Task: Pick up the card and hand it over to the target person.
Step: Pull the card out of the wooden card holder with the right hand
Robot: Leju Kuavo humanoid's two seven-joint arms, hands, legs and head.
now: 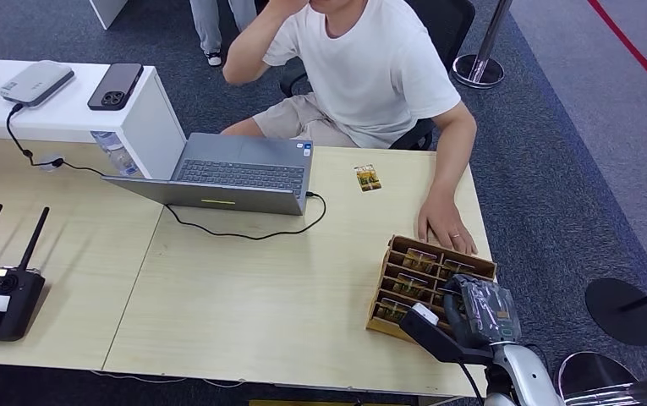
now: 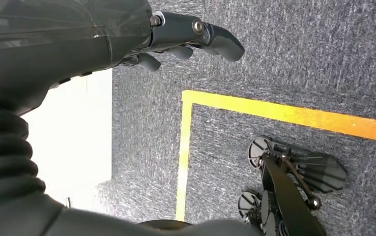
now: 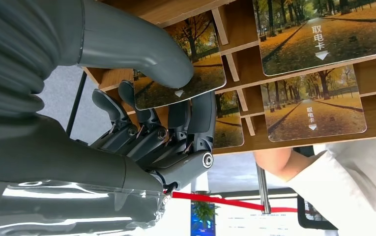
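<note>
right hand (image 1: 472,309) sits over the near end of the wooden card rack (image 1: 392,283), counter (image 1: 243,296) at about 4 o'clock. wrist cam: thumb (image 3: 146,49) on top of a key card (image 3: 195,81), fingers (image 3: 195,118) under it, so card is pinched while sitting in its slot. person (image 1: 370,68) seated at 12, their hand (image 1: 444,227) flat on counter touching rack's far edge. left hand (image 2: 186,42) hangs over carpet, fingers loosely curled, holding nothing. spare card (image 1: 368,178) lies by the laptop (image 1: 235,173)
</note>
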